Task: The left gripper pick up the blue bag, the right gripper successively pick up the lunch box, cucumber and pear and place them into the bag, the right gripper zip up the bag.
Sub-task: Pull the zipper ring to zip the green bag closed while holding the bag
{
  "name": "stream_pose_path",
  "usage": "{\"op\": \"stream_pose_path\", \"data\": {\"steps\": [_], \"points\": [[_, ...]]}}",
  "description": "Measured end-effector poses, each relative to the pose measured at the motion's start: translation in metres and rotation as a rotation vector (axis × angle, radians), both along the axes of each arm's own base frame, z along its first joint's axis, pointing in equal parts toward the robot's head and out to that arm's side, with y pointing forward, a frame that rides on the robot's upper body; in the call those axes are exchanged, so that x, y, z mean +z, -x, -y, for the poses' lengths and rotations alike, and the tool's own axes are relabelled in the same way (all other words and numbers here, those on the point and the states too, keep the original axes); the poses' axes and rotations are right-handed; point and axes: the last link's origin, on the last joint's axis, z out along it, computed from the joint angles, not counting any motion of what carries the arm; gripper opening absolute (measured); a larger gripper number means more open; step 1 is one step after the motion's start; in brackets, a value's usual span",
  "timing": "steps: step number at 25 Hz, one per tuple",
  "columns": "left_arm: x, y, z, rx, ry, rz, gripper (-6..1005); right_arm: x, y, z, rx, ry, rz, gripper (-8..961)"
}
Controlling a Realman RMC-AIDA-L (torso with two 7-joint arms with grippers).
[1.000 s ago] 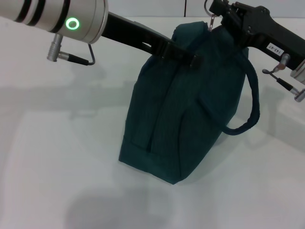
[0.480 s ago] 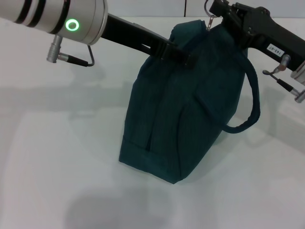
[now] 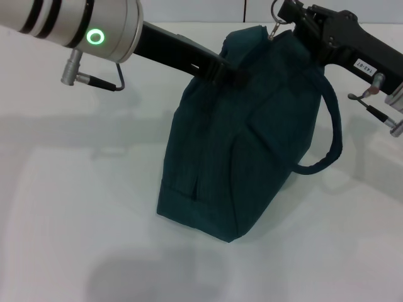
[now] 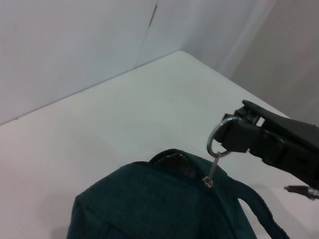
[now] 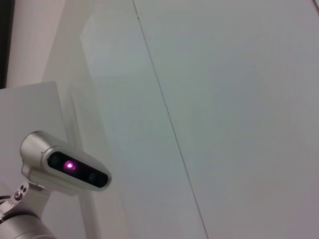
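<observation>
Head view: right gripper point(image 3: 284, 14) pinching zip ring point(image 3: 275, 9) at bag point(image 3: 242, 135) top, zip nearly closed. Left gripper point(image 3: 234, 73) still closing on bag's side, slid back slightly since earlier. Almost done, tiny gap left.

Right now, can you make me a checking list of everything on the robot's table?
Surface: white table, bare around the bag.
Job's things: blue bag stands on the table, leaning, its top nearly zipped with a small gap at the end by the zip ring; one handle hangs loose. Lunch box, cucumber, pear: nothing seen.
Clutter: nothing seen.
Pincers: left pincer is still closing on the bag's upper edge; right pincer is shut on the zip ring at the bag's top.
Cables: a short grey plug and wire loop under the left wrist; small connectors on the right arm.
Surroundings: plain white wall panels behind the table.
</observation>
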Motion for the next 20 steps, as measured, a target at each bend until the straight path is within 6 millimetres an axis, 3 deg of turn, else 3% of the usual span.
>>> {"op": "stream_pose_path", "data": {"steps": [4, 9, 13, 20], "points": [[0.000, 0.000, 0.001, -0.010, 0.004, -0.004, 138, 0.001, -0.001, 0.000, -0.006, -0.003, -0.004, 15], [0.001, -0.001, 0.001, -0.019, 0.005, 0.000, 61, 0.001, -0.002, -0.001, -0.013, -0.006, -0.006, 15], [0.000, -0.006, 0.007, -0.064, 0.034, 0.015, 61, 0.002, -0.006, -0.002, -0.042, -0.015, -0.010, 15], [0.004, -0.014, 0.015, -0.118, 0.078, 0.093, 61, 0.004, -0.035, -0.007, -0.201, -0.049, 0.012, 15]]}}
